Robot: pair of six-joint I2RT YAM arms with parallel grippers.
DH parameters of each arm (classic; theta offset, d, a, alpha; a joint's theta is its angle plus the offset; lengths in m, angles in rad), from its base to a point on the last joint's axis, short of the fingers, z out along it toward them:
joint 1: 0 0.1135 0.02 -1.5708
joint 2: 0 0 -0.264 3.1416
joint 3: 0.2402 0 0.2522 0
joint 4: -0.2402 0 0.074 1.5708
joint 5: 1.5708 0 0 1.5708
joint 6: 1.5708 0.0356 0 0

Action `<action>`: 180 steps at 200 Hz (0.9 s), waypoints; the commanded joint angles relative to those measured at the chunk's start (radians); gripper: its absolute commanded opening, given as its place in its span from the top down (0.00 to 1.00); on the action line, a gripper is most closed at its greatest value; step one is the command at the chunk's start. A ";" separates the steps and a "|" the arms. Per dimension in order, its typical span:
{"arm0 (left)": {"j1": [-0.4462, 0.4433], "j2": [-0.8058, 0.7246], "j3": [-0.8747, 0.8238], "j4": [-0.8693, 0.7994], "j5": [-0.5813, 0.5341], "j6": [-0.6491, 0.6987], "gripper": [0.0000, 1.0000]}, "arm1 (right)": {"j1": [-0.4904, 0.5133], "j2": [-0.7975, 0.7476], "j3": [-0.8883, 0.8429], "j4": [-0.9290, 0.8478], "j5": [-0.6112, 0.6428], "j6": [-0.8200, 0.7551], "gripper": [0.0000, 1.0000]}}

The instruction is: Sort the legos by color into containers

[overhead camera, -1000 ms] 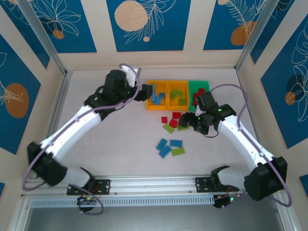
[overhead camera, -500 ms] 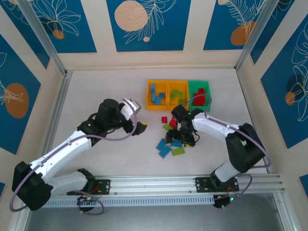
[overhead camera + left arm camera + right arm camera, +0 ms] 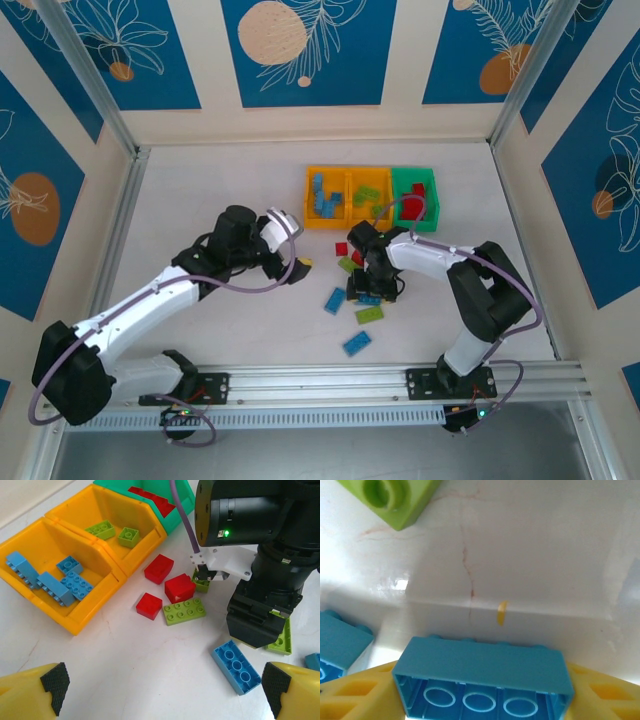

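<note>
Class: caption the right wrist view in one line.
Yellow fingers grip a blue brick; a lime brick lies on the table.

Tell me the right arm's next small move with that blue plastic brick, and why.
Probably lift straight up: the right gripper is shut on the blue studded plastic brick, a lime green brick lies close, and the orange-yellow plastic bin holding blue bricks stands farther back.

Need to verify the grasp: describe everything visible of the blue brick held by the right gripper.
The blue brick is light blue glossy plastic, oblong, seen from its hollow underside with three round tubes in a row. Stud bumps show along its far edge. It sits level in the right gripper, a yellow finger against each short end. Whether it touches the white table cannot be told.
</note>
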 commanded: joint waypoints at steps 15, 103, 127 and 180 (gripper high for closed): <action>-0.013 -0.010 0.018 0.021 -0.001 0.014 0.00 | -0.007 -0.065 0.004 -0.016 0.066 0.024 0.49; -0.016 -0.066 -0.006 0.033 -0.048 -0.033 0.00 | -0.068 -0.052 0.366 0.146 0.156 -0.146 0.52; -0.019 -0.078 -0.005 0.015 -0.058 -0.052 0.00 | -0.085 0.180 0.607 0.131 0.181 -0.204 0.53; -0.022 -0.106 -0.006 -0.020 -0.096 -0.079 0.00 | -0.114 0.534 1.102 -0.074 0.179 -0.245 0.21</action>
